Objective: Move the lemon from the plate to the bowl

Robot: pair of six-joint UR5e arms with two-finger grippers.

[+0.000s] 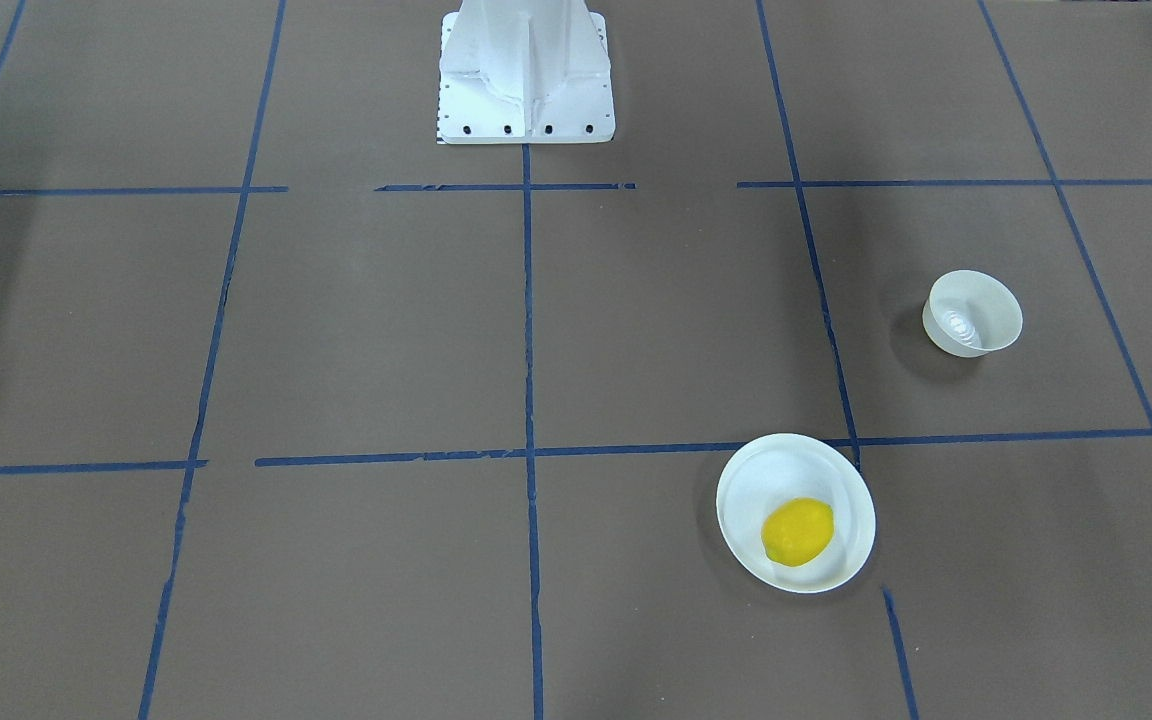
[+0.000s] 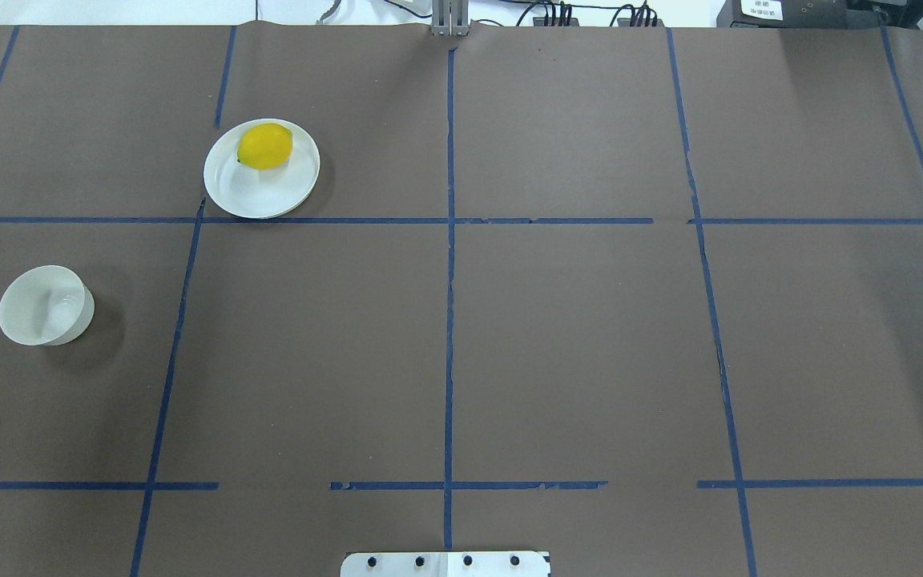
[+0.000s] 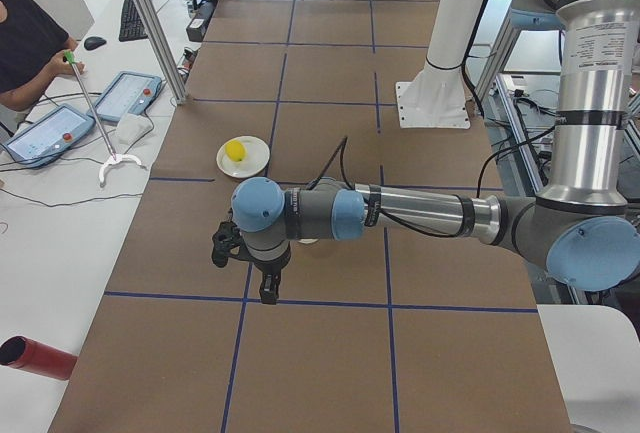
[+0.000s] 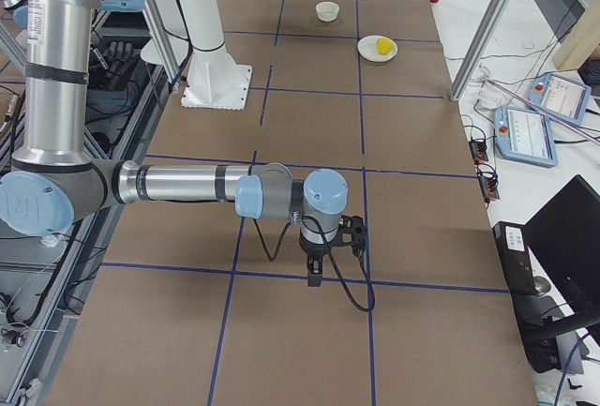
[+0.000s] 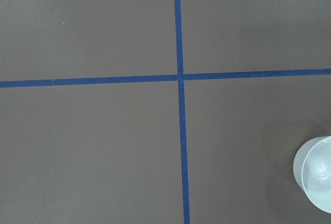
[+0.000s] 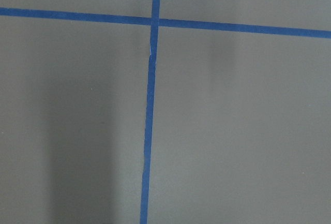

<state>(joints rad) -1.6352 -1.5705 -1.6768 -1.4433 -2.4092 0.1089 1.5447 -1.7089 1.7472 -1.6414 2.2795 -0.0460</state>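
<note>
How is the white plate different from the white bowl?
The plate is wide and flat, while the bowl is narrower and deep. The plate has the lemon on it, while the bowl is empty. The plate sits farther from the robot's base than the bowl. Both are round and white.

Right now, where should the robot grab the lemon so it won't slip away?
Around its fat middle, coming straight down from above. The lemon lies on its side on the flat plate, whose low rim leaves its flanks open, so the jaws should probably close across its short width.
</note>
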